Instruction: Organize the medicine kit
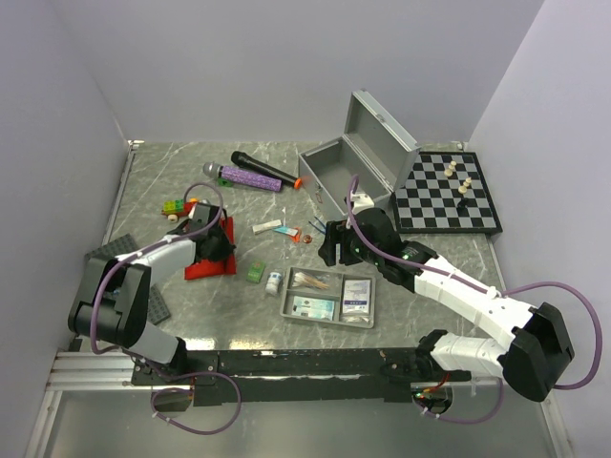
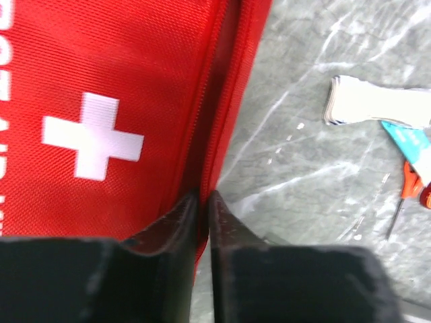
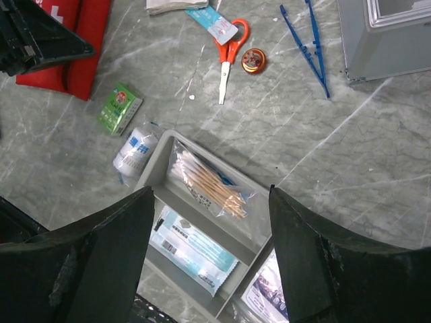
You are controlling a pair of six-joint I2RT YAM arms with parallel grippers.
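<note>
Top external view: grey divided plastic tray (image 1: 284, 313) part-filled near open silver metal case (image 1: 320, 186); narrowed left gripper (image 2: 203, 198) pinches red white-cross fabric pouch (image 1: 212, 262), right gripper (image 3: 212, 192) wide and empty; green packet (image 1: 256, 272), orange scissors (image 3: 229, 50) loose.

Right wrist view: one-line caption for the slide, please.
Open right gripper hovers over the grey divided tray of cotton swabs and packets, scissors beyond.

- The silver case (image 1: 325, 189) is stood open beside the chessboard (image 1: 449, 196).
- The red pouch (image 1: 202, 267) is partly covered by the left end effector (image 1: 218, 246).
- Packets (image 1: 355, 294) are held in the grey tray (image 1: 285, 303).
</note>
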